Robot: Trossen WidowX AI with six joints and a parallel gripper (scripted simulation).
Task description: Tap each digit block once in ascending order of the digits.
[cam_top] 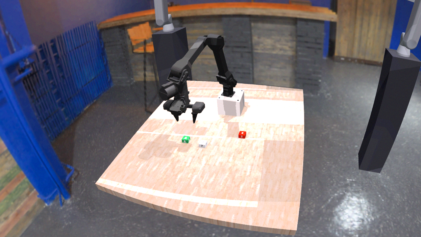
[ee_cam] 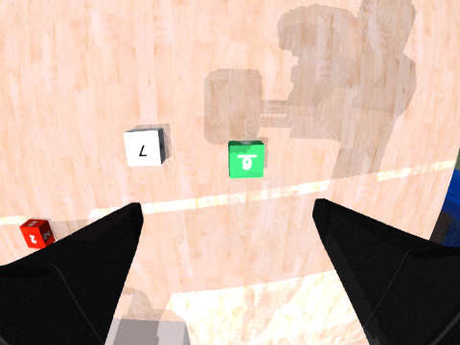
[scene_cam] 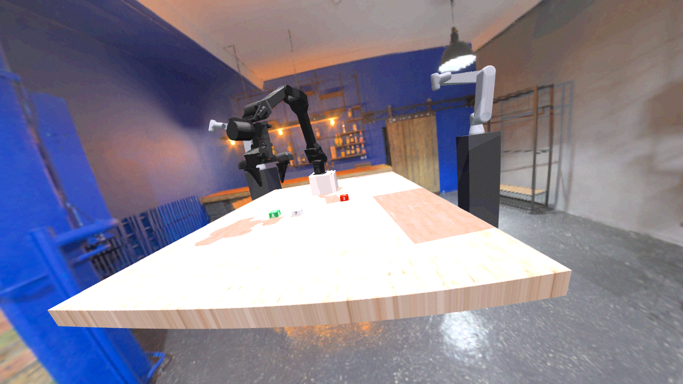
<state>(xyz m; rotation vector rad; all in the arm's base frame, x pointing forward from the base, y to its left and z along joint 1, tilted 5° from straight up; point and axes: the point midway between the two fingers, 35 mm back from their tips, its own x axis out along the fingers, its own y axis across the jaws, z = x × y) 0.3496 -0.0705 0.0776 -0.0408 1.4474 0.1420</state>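
Observation:
A red block [cam_top: 242,134] [scene_cam: 344,197] [ee_cam: 36,235] shows a 2. A white block [cam_top: 202,144] [scene_cam: 296,213] [ee_cam: 144,148] shows a 7. A green block [cam_top: 185,139] [scene_cam: 274,214] [ee_cam: 246,165] shows an underlined digit, a 6 or a 9; I cannot tell which. The green and white blocks sit near each other, and the red one lies apart, nearer the arm's base. My gripper [cam_top: 185,121] [scene_cam: 271,183] [ee_cam: 230,210] is open and empty, high above the table on the green block's side. In the wrist view the green and white blocks lie beyond the fingertips.
The wooden table [cam_top: 206,179] [scene_cam: 334,267] carries my arm's white base box [cam_top: 230,106] [scene_cam: 323,183] behind the blocks. Its corner also shows low in the wrist view. My arm's shadow falls around the green block. Dark pedestals with grey arms stand off the table.

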